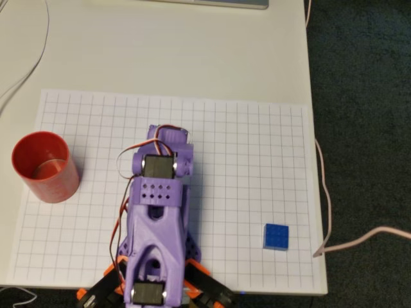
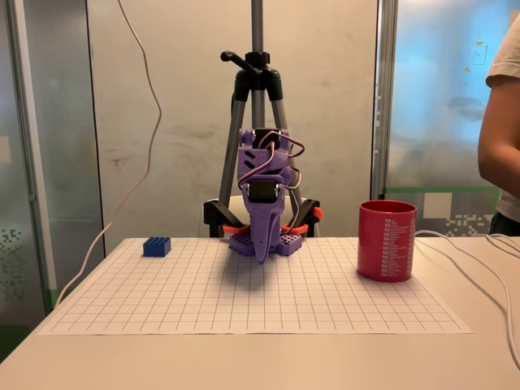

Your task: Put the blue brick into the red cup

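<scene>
The blue brick (image 1: 275, 236) lies studs up on the grid sheet near its lower right corner in the overhead view; in the fixed view the blue brick (image 2: 157, 246) sits at the far left. The red cup (image 1: 45, 167) stands upright at the sheet's left edge, and in the fixed view the red cup (image 2: 387, 240) is at the right. The purple arm is folded over its base between them. My gripper (image 2: 262, 253) points down just above the sheet, its fingers together and holding nothing. From overhead the gripper (image 1: 171, 138) is far from both brick and cup.
The white grid sheet (image 1: 244, 147) covers most of the table, whose right edge (image 1: 314, 160) is close to the brick. Cables run along the right and left sides. A tripod (image 2: 257, 97) stands behind the arm. A person's arm (image 2: 497, 130) shows at the right.
</scene>
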